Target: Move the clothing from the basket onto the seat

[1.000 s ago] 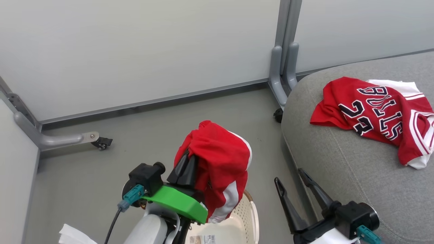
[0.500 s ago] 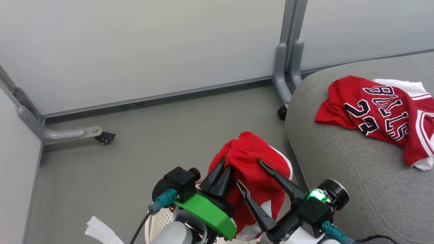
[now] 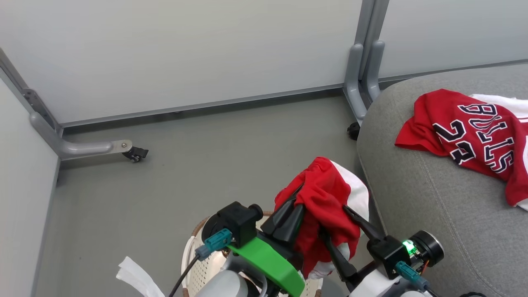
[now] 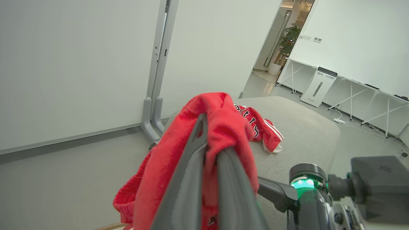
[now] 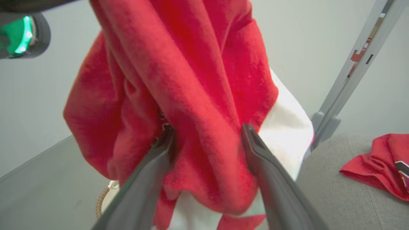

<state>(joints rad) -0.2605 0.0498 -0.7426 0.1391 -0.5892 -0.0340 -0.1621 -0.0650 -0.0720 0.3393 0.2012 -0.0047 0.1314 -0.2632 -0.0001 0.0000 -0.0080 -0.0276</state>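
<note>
**Clerk:** Item one?

**Keeper:** A soft red garment with a white panel (image 3: 330,194), bunched and hanging in the air above the basket, near the seat's rounded edge.

**Clerk:** Held by?

**Keeper:** The left gripper (image 3: 298,202). Its two dark fingers are pressed close together with a fold of the red cloth pinched between them (the left wrist view shows the fabric draped over both fingers (image 4: 195,166)). The right gripper (image 5: 207,131) is spread wide, with a thick fold of the same garment between its fingers. I cannot tell whether they press on it.

**Clerk:** Item two?

**Keeper:** An oval cream-white perforated plastic basket with a brown woven-look rim (image 3: 205,264), on the floor beneath the left arm and partly hidden.

**Clerk:** Item three?

**Keeper:** A large grey fabric-upholstered seat (image 3: 433,214), at the right. A red jersey with dark white-edged lettering and numbers (image 3: 466,140) lies crumpled on it, well apart from the held garment.

**Clerk:** Surroundings?

**Keeper:** A grey floor (image 3: 206,165), pale partition panels (image 3: 185,53) on grey metal legs, and a small black caster (image 3: 135,154).
</note>
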